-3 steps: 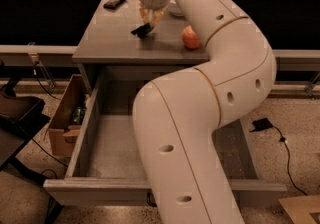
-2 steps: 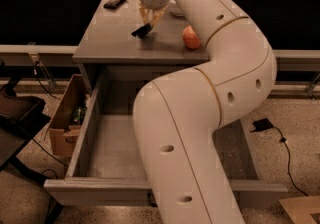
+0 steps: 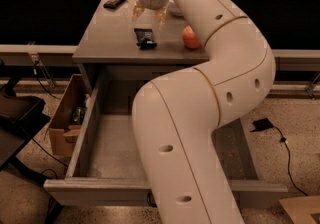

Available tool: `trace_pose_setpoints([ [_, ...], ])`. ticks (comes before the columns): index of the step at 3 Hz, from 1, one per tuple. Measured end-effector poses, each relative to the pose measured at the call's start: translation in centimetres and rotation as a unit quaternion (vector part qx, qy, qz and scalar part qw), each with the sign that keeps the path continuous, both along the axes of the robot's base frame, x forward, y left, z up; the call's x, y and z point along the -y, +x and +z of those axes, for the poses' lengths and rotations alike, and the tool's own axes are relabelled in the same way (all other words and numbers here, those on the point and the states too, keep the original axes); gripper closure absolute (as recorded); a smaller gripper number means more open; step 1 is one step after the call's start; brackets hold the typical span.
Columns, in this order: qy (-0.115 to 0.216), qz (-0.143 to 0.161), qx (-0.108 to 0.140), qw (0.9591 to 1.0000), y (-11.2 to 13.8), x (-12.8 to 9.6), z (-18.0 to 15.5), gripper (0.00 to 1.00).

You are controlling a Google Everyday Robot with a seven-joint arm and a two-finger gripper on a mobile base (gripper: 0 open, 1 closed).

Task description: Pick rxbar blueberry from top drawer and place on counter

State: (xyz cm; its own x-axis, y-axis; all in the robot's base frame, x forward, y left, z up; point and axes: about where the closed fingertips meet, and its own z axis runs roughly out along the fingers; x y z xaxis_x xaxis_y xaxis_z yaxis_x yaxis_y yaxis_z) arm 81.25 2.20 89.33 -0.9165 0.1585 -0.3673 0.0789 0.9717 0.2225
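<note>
The rxbar blueberry [image 3: 145,37], a dark wrapper with pale print, lies flat on the grey counter [image 3: 107,38] near its middle. My gripper [image 3: 149,16] hangs just above and behind the bar, open and empty, its amber fingers [image 3: 136,13] spread apart and clear of the wrapper. The top drawer [image 3: 112,150] is pulled wide open below the counter. The part of its speckled floor that shows is bare; my arm hides its middle and right side.
A black bar [image 3: 115,1] lies at the counter's back left. An apple [image 3: 190,38] sits to the right of the rxbar, and a white bowl [image 3: 175,10] stands behind it. A cardboard box [image 3: 65,118] stands left of the drawer. A cable and adapter [image 3: 262,124] lie on the floor at right.
The gripper let go of the rxbar and rose a little. The bar, held tilted at the fingertips before, now lies flat on the counter.
</note>
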Motion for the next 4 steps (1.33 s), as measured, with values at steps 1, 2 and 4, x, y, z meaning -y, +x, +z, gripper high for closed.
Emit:
trace_pose_setpoints([
  [1,0.000,0.000,0.000,1.0000,0.0,0.0,0.0,0.00],
  [2,0.011,0.001,0.039,0.9992,-1.3,3.5,5.2,0.00],
  [4,0.070,-0.046,0.169,0.9820,-10.1,14.6,17.6,0.00],
])
